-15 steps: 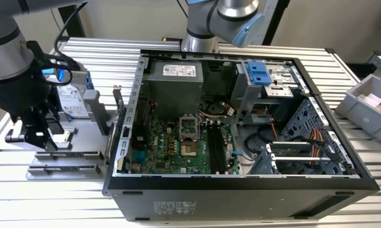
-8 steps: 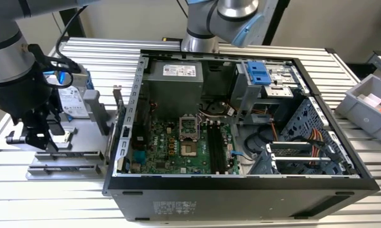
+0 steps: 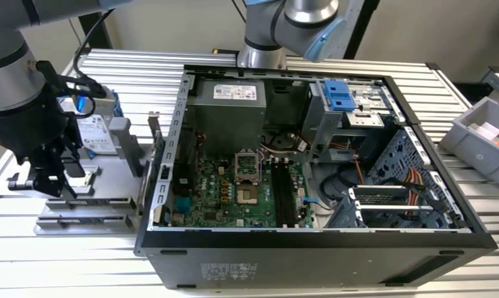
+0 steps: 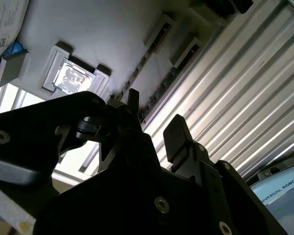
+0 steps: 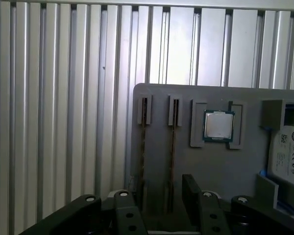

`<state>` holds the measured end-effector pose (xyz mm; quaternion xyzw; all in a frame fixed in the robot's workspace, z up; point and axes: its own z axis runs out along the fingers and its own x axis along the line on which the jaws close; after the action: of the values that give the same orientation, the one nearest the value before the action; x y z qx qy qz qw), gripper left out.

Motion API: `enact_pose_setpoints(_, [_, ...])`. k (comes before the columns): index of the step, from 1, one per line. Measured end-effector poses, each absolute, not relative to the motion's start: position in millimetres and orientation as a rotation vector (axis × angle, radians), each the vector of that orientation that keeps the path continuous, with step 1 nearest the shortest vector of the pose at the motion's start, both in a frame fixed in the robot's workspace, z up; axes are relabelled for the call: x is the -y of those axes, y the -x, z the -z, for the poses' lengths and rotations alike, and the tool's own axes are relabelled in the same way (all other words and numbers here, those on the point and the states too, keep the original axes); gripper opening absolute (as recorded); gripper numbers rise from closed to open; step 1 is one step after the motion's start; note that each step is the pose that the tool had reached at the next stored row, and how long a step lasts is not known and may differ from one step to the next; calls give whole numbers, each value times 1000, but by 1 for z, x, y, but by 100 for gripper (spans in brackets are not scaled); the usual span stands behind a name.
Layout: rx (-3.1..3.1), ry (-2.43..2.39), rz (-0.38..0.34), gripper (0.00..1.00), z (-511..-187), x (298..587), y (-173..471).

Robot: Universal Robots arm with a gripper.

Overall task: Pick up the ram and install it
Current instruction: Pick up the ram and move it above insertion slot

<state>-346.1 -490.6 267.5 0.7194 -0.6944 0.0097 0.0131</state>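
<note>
Two ram sticks stand on edge in slots of a grey fixture plate (image 5: 215, 169); in the first wrist view they are the thin strips ram (image 5: 143, 147) and ram (image 5: 172, 147). In the second wrist view one ram (image 4: 162, 87) runs just beyond the fingertips. My gripper (image 5: 157, 200) hangs above the plate, open, its two black fingers (image 5: 190, 188) apart with nothing held. In the exterior view the gripper (image 3: 50, 185) is at the left, over the plate (image 3: 108, 167), beside the open computer case (image 3: 315, 239). The black memory slots (image 3: 283, 192) lie on the green motherboard inside the case.
A square silver chip (image 5: 218, 126) sits in a pocket of the plate, and a hard drive (image 5: 286, 156) in a blue frame lies past it. A grey bin (image 3: 485, 133) stands at the exterior view's right. The ribbed aluminium table (image 5: 63, 98) surrounds the plate.
</note>
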Motion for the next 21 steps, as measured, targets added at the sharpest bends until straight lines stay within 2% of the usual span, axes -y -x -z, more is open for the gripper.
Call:
enact_pose_setpoints(6, [2194, -2256, 18, 100, -266, 497, 346])
enact_pose_setpoints(21, [2229, -2221, 22, 100, -258, 514, 347])
